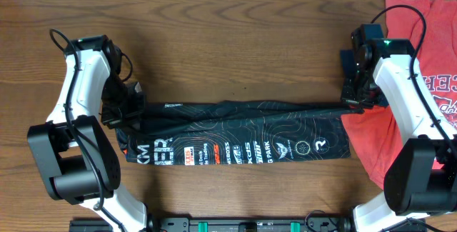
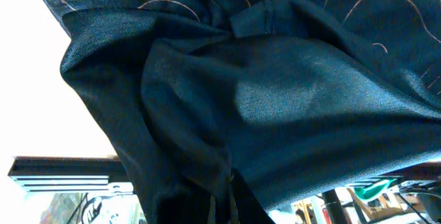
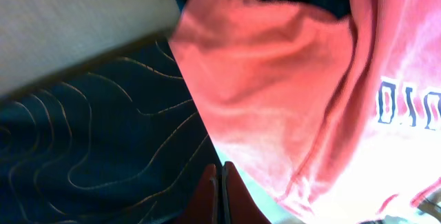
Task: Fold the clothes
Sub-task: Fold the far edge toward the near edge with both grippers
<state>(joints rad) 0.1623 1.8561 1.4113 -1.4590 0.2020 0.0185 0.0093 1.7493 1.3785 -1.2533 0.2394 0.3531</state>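
- Only the overhead view shows the whole black shiny sports jersey (image 1: 235, 135): a long rumpled band with white and orange lettering, stretched across the brown wooden table (image 1: 228, 32);
- left gripper (image 1: 118, 112) pinches its left end; the left wrist view shows fine-knit dark folds and thin orange contour lines;
- right gripper (image 1: 355, 102) pinches the right end; its wrist view shows fingers (image 3: 207, 196) pressed together, thin orange contour lines, and the soft red T-shirt (image 3: 289, 79) alongside.

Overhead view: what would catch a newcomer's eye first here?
A black jersey with thin orange contour lines lies stretched in a long band across the middle of the wooden table. The left gripper and the right gripper each pinch one end of it. A red T-shirt lies under the right arm.
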